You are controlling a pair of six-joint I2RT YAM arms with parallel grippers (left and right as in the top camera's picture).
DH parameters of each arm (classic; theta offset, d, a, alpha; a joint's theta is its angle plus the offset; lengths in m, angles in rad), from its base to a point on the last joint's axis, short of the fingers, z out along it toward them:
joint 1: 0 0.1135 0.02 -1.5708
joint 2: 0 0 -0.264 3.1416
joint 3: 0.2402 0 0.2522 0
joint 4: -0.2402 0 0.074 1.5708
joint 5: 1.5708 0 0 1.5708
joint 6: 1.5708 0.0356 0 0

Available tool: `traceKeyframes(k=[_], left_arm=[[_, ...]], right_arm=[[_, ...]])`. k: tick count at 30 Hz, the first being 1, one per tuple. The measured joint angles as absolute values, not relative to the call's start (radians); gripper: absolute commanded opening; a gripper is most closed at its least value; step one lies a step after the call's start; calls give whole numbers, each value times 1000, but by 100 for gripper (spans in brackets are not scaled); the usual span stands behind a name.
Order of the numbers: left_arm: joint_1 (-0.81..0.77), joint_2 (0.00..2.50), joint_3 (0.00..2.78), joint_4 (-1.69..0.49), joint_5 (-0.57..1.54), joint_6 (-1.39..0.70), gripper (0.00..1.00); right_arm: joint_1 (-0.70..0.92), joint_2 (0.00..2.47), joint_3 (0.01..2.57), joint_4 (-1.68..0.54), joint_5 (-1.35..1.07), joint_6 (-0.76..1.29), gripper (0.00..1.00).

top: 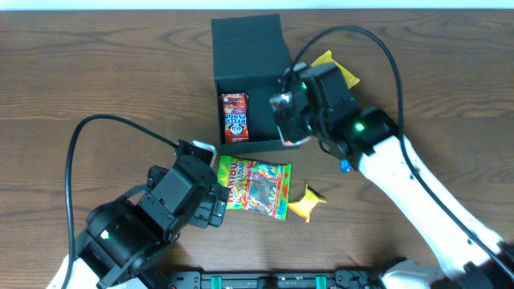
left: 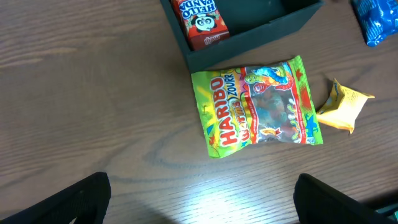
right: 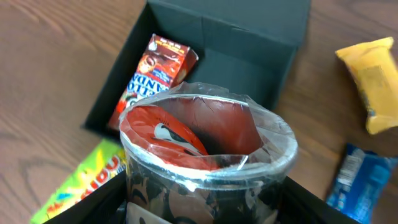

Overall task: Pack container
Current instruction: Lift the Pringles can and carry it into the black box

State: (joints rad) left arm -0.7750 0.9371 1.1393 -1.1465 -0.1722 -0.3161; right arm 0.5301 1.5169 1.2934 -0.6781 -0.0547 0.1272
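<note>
Left fingers (left: 74, 199) spread wide, empty, over the table (left: 93, 93) near one gummy bag (left: 258, 106). Right fingers (right: 93, 208) clamp one film-sealed tub (right: 205, 155) above the container (top: 249, 48), which is matte, dark, square, at far centre with its lid open and one red carton (top: 234, 116) inside. Outside: a yellow packet (top: 307, 202) by the bag, another yellow one (top: 341, 68) beside the container, one blue packet (left: 376, 22).

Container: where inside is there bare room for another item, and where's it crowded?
Bare floor in the container lies right of the Hello Panda box, up to the right wall. The left side is taken. Outside, its front is crowded by the Haribo bag and a yellow packet.
</note>
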Motion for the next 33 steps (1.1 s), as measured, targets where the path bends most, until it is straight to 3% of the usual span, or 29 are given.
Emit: traceKeyframes(k=[18, 33], left_arm=[[-775, 937, 1139, -1147, -172, -316, 95], [-775, 937, 1139, -1147, -172, -316, 95]], right_arm=[[573, 1787, 1313, -495, -56, 360, 65], [573, 1912, 1319, -398, -32, 395, 67]])
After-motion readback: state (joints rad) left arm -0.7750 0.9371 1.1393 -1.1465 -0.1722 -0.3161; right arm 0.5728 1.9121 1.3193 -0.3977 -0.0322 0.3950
